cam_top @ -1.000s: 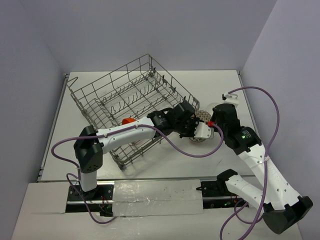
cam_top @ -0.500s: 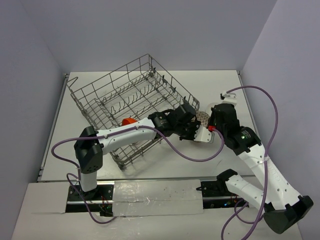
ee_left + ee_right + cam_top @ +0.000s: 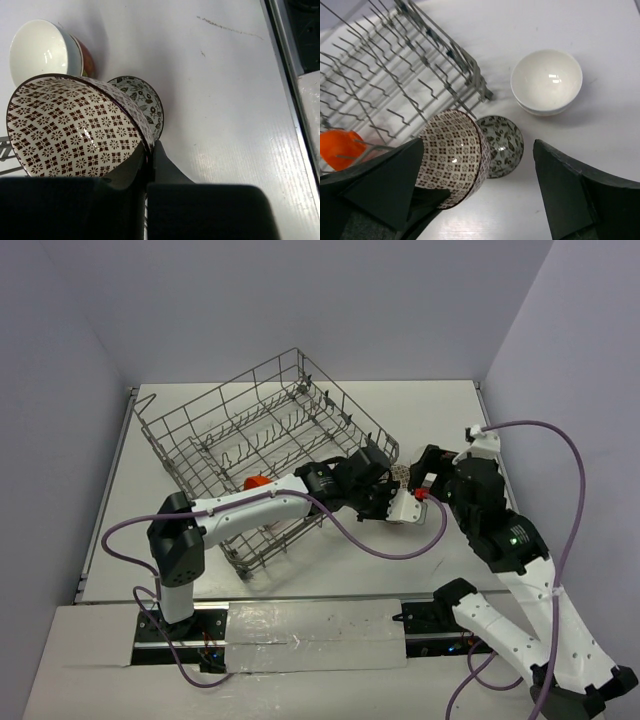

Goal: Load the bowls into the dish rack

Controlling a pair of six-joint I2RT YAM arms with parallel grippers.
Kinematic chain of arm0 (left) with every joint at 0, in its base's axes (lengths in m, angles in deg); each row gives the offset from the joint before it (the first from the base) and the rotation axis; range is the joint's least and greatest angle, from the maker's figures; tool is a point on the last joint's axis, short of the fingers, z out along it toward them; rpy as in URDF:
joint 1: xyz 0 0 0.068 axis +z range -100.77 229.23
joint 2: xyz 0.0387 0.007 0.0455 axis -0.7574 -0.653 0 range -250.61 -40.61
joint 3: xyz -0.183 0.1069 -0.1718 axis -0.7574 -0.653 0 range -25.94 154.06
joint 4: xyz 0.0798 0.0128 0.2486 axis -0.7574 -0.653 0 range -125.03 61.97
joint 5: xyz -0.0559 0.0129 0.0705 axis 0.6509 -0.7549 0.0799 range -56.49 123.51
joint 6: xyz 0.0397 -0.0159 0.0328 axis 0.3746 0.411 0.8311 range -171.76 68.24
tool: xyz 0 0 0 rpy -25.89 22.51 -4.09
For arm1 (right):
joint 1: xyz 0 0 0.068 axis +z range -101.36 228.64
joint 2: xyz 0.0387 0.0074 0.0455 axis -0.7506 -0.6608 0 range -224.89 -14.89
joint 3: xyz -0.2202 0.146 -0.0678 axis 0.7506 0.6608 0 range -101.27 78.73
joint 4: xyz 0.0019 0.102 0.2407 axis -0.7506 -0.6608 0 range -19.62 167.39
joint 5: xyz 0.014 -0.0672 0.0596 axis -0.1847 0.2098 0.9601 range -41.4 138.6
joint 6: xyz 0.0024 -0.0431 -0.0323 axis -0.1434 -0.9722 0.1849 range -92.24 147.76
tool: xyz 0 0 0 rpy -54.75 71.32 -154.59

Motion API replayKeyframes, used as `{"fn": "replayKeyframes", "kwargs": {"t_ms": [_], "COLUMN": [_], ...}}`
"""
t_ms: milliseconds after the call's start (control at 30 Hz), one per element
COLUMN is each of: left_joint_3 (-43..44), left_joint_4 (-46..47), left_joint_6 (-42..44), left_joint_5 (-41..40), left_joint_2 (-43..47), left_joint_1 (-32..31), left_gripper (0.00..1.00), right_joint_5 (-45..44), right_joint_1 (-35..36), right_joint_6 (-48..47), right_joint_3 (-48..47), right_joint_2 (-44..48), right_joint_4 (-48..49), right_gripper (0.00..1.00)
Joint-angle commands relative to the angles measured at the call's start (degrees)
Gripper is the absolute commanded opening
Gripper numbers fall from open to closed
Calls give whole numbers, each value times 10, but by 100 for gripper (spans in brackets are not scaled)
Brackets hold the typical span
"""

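Observation:
My left gripper (image 3: 150, 146) is shut on the rim of the brown-and-white patterned bowl (image 3: 75, 130), which is tipped on its side just right of the dish rack (image 3: 250, 440). In the right wrist view the same bowl (image 3: 452, 155) lies between the wide-spread fingers of my open right gripper (image 3: 480, 192), which touch nothing. A dark floral bowl (image 3: 505, 145) stands on the table below the held one. A white bowl (image 3: 546, 80) stacked in another with a red outside sits further off on the table. An orange-red bowl (image 3: 340, 147) rests inside the rack (image 3: 395, 75).
The rack's near corner (image 3: 482, 92) with its upright tines is close to the held bowl. Both grippers (image 3: 392, 490) (image 3: 425, 480) crowd together at the rack's right side. Purple cables loop round both arms. The table's front rail (image 3: 292, 75) lies on the near side of the left gripper.
My left gripper has shut on the patterned bowl's rim. My right gripper has let go of it, opened wide and moved up.

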Motion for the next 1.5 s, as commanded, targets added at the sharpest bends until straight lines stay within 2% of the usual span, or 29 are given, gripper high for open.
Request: {"fn": "replayKeyframes", "kwargs": {"t_ms": [0,100,167,333,367,433,467,533,567,767,867,1133,1467], "left_joint_3": [17,-8,-32,-153,-188,-227,-271,-318,-362,-507,-552,-585,-582], "left_joint_4": [55,105,171,385,414,474,530,588,632,723,757,715,684], "left_joint_6": [-32,-85,-129,-364,-452,-526,-590,-651,-710,-890,-948,-1010,-1052], "left_joint_5": [21,16,27,45,51,58,49,28,-3,-100,-137,-219,-231], "left_joint_2": [64,95,131,235,249,292,307,349,362,423,430,428,396], "left_joint_1": [1,8,28,114,129,170,182,213,224,289,305,312,312], "left_gripper": [0,0,0,0,0,0,0,0,0,0,0,0,0], "right_joint_5": [-11,-14,-14,-4,-2,4,6,13,16,44,46,44,31], "right_joint_1": [0,0,0,0,0,0,1,0,0,0,0,0,0], "right_joint_6": [-6,-7,-5,-2,-2,-2,-2,1,1,4,1,-4,-17], "right_joint_3": [-53,-74,-75,-47,-40,-35,-31,-28,-23,-1,2,15,25], "right_joint_2": [21,32,45,83,84,85,84,77,75,63,60,65,69], "right_joint_4": [22,25,35,87,95,101,105,106,110,130,131,136,144], "right_gripper": [98,100,100,100,100,100,100,100,100,100,99,99,99]}}
